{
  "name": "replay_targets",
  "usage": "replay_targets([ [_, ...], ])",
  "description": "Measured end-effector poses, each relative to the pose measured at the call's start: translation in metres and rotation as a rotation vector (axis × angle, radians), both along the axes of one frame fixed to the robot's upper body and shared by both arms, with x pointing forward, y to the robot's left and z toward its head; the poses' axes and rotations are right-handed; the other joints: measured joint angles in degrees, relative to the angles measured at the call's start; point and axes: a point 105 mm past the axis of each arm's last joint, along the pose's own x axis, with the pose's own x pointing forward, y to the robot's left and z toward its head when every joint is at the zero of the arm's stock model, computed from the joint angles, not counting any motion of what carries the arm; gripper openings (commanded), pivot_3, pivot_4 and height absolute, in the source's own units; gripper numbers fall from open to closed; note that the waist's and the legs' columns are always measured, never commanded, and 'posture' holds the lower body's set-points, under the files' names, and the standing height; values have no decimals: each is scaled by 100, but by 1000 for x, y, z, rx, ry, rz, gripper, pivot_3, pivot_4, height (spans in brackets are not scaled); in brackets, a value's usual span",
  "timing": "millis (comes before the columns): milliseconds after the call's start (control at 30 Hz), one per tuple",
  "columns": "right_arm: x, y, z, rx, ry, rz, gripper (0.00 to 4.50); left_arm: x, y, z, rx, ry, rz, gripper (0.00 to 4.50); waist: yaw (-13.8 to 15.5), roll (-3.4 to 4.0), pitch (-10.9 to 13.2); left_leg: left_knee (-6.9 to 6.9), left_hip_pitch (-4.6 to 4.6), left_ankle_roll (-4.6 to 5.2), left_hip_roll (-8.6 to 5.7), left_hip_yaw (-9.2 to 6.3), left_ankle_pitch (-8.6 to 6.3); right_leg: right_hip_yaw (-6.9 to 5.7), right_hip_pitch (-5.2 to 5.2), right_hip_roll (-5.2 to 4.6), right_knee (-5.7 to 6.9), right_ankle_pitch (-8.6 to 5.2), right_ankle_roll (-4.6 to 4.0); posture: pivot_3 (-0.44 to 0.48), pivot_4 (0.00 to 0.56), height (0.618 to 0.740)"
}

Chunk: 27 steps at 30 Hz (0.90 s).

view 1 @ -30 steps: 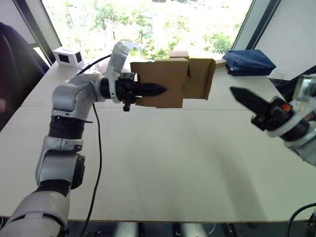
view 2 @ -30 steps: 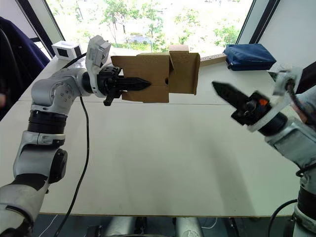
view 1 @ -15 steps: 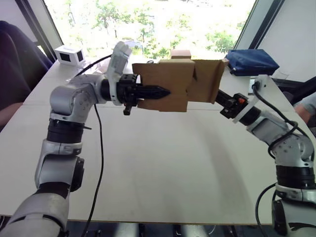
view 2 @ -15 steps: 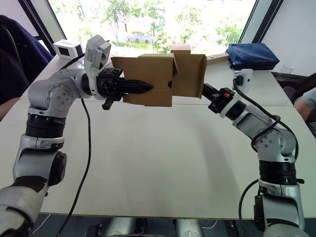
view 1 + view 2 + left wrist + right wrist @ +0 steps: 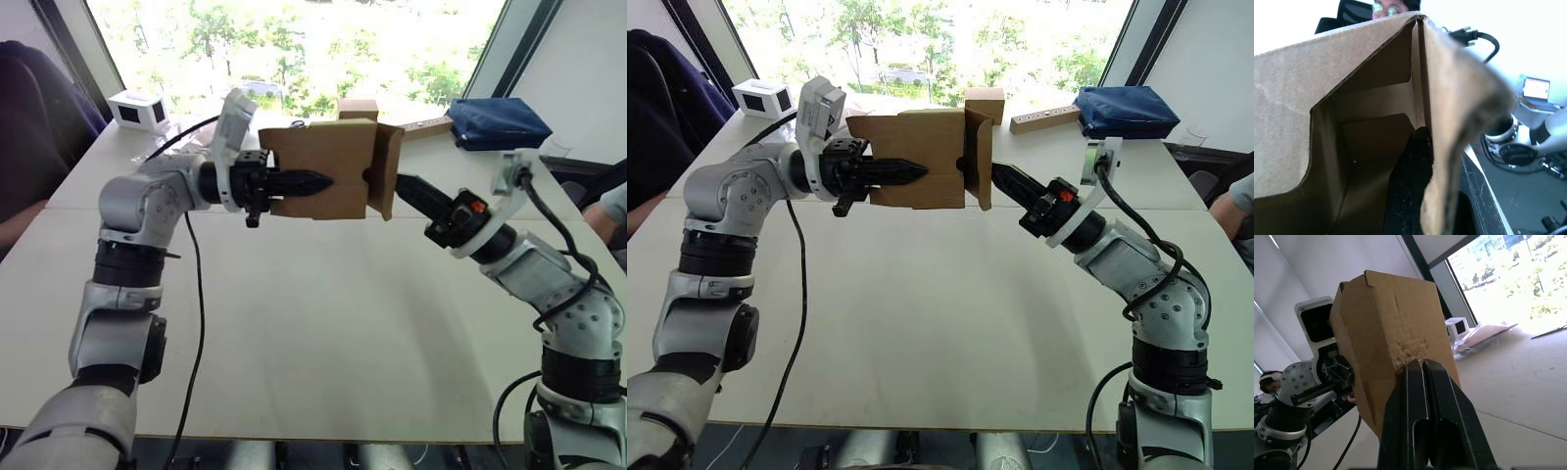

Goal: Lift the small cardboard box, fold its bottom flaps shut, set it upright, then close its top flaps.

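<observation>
1. The right gripper (image 5: 978, 167), its two fingers pressed together with nothing between them, pushes its tips against a flap (image 5: 979, 160) at the end of the small cardboard box (image 5: 916, 160).
2. The left gripper (image 5: 911, 170) is clamped on the box's side wall, holding it in the air above the white table (image 5: 940, 323).
3. Behind, near the window, lie a blue pouch (image 5: 1121, 111) and a white device (image 5: 762, 98).
</observation>
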Motion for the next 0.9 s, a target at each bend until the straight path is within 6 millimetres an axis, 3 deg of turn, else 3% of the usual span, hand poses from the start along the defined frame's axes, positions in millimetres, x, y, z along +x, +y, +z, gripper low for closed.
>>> replay_targets([
  [367,-2,13,1,71,-2,29,18,0,-1,4,-17,11,-2,0,-1,2,0,0,0,0,-1,1,0,0,0,-1,1,0,0,0,150,740],
  [467,1,12,2,121,0,19,729,0,-2,7,-18,3,-3,0,-1,2,0,0,0,0,-1,0,0,0,0,0,2,0,0,0,150,740],
  [600,3,4,4,183,9,-3,2266,0,-2,8,-19,2,-8,0,-2,2,0,0,0,0,-1,1,0,1,0,0,2,0,0,0,150,740],
  [900,0,3,2,234,33,17,2266,0,-1,8,-21,9,-12,0,-5,3,0,0,1,-1,0,1,0,0,0,0,2,0,0,0,150,740],
])
